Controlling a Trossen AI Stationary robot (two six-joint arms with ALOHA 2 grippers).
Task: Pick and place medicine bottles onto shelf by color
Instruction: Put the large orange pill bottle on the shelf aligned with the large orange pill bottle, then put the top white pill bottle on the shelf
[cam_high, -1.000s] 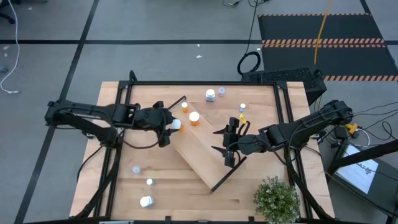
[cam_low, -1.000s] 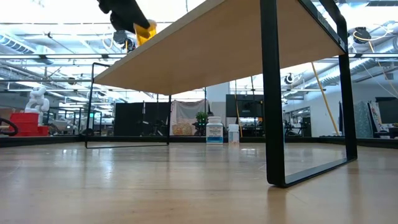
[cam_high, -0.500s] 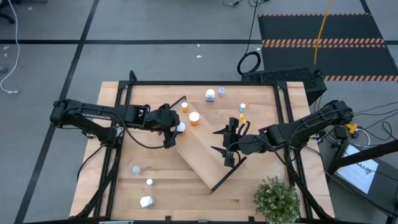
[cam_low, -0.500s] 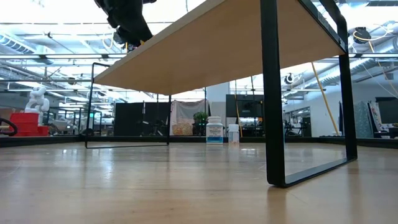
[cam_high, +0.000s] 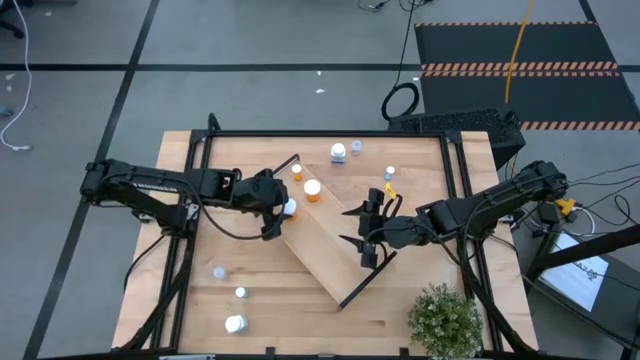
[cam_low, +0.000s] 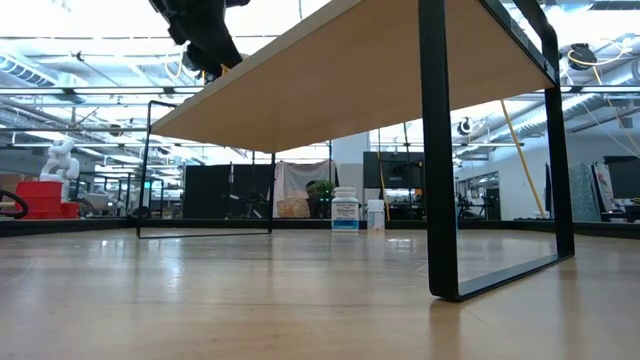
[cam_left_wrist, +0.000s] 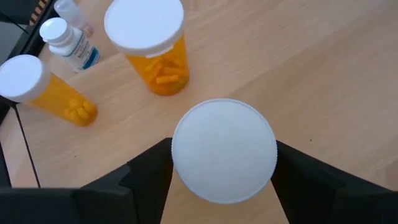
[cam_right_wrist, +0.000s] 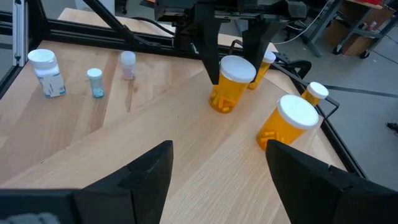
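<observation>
The light-wood table (cam_high: 250, 320) carries the long shelf (cam_high: 330, 262), lying at a slant across its middle, with a potted plant (cam_high: 443, 322) at one near corner. On the shelf's upper end stand orange bottles with white caps (cam_high: 312, 189), while on bare tabletop beyond it sit a white-labelled bottle (cam_high: 338, 153) and two small pale ones (cam_high: 358, 148). Down at the opposite near corner, three more white-capped bottles (cam_high: 235, 323) stand well apart from the shelf.

High view looks straight down on the table (cam_high: 200, 300); low view looks level under the shelf (cam_low: 330, 90); both wrist views share it close up.
</observation>
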